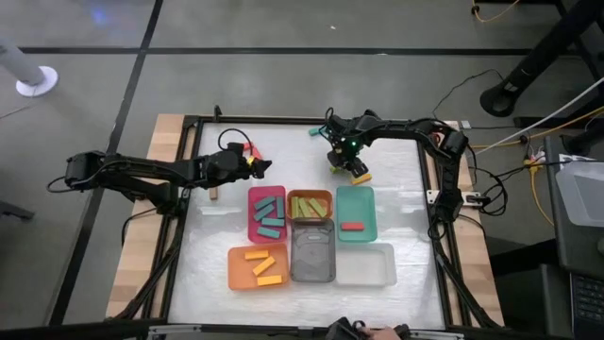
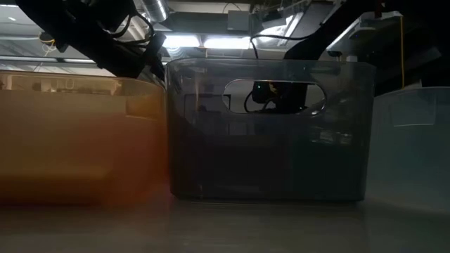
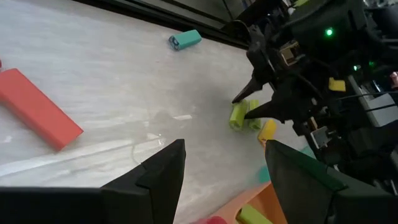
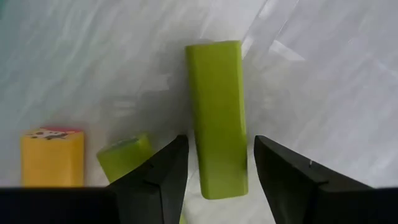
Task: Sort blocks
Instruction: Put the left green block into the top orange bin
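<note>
Six trays sit packed edge to edge in the middle of the white table (image 1: 217,274): a pink tray (image 1: 252,213) holding teal blocks (image 1: 270,213), a brown tray (image 1: 324,196) with lime blocks (image 1: 307,207), a teal tray (image 1: 360,204) with one red block (image 1: 352,226), an orange tray (image 1: 238,271) with yellow blocks (image 1: 264,267), a grey tray (image 1: 312,255) and a clear tray (image 1: 365,266). Bare surface lies open on the far half of the table and along both sides, bounded by a dark frame at the table's edges.

The right gripper (image 4: 216,167) hangs low over that far stretch, just beyond the brown and teal trays. Its fingers stand apart on either side of a lime block (image 4: 216,118) lying flat on the table, not pressed against it. A second lime block (image 4: 124,155) and a yellow block (image 4: 53,155) lie just beside it.

The left gripper (image 3: 225,163) hovers near the far left of the table, fingers spread and holding nothing. A red block (image 3: 38,109) lies near it, and a lone teal block (image 3: 185,40) lies by the far edge.

The table top is a pale, slightly glossy sheet. Around it is a grey tiled floor with cables on the right side. In the low view the orange, grey and clear trays fill the frame, with bright ceiling lights behind.
</note>
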